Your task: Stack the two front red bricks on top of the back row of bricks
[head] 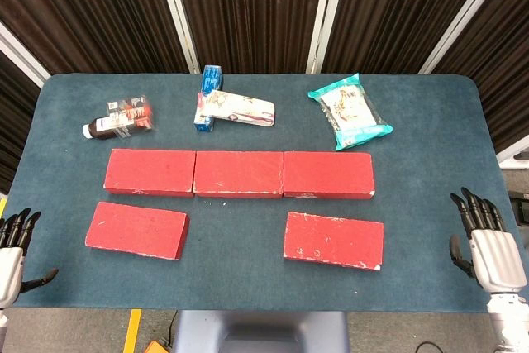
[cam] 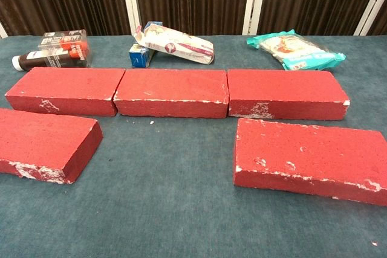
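Both hands show only in the head view and are cut off at the frame's lower corners: the left hand (head: 15, 247) at the table's front left edge, the right hand (head: 488, 245) at its front right edge, each with fingers spread and holding nothing. In the chest view the front left brick (cam: 45, 144) is cropped at the left edge and the front right brick (cam: 311, 158) at the right. Both lie flat on the blue table (head: 240, 274), apart from each other and just in front of the back row of bricks (head: 239, 174), three set end to end and touching. Behind the row lie a dark bottle in clear wrap (head: 120, 118), a blue box (head: 208, 97) with a white pouch (head: 235, 109) leaning on it, and a teal snack bag (head: 349, 111); their labels are too small to read.
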`<state>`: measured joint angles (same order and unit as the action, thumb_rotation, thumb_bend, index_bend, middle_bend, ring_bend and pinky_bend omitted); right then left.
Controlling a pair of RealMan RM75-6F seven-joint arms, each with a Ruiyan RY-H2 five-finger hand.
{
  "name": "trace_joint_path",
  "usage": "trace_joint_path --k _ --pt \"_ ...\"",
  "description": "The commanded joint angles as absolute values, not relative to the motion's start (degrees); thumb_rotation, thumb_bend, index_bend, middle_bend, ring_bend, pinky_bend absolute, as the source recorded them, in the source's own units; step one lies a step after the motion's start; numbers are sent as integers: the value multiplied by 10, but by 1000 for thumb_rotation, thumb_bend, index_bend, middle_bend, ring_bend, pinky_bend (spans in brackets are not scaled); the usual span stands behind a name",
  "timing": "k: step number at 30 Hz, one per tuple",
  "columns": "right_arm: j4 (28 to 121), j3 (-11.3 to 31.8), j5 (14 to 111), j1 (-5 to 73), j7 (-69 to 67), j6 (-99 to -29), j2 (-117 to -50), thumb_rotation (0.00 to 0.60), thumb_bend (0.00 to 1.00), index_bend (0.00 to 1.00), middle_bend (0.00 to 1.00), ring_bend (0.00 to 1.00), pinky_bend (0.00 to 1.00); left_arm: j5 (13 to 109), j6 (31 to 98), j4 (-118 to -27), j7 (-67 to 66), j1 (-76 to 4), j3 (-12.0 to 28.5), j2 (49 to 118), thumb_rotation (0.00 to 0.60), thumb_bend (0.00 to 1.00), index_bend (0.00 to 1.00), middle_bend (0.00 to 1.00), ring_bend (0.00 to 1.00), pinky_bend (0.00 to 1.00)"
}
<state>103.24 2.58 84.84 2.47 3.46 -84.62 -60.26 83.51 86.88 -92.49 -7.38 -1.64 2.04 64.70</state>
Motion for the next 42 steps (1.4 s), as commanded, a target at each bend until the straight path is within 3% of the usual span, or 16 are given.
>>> trace_joint_path --k 1,16,26,32,42 --pt "1033 24 853 24 36 -847 -603 600 648 164 18 0 0 838 875 -926 -73 -14 20 647 600 0 0 0 0 24" --pt "1038 13 864 23 33 -841 -597 600 648 164 17 0 0 845 838 -955 -83 -25 5 629 600 0 0 0 0 24" --pt "1039 11 854 36 37 -809 -593 600 648 163 18 0 0 856 654 -1135 -111 -124 -18 445 600 0 0 0 0 23" --pt "1045 9 848 39 43 -799 -588 600 648 163 17 0 0 765 528 -1220 -184 -201 -6 379 600 0 0 0 0 23" --pt "1044 11 846 38 41 -803 -590 600 648 164 18 0 0 551 442 -1266 -354 -326 -7 414 600 0 0 0 0 23"
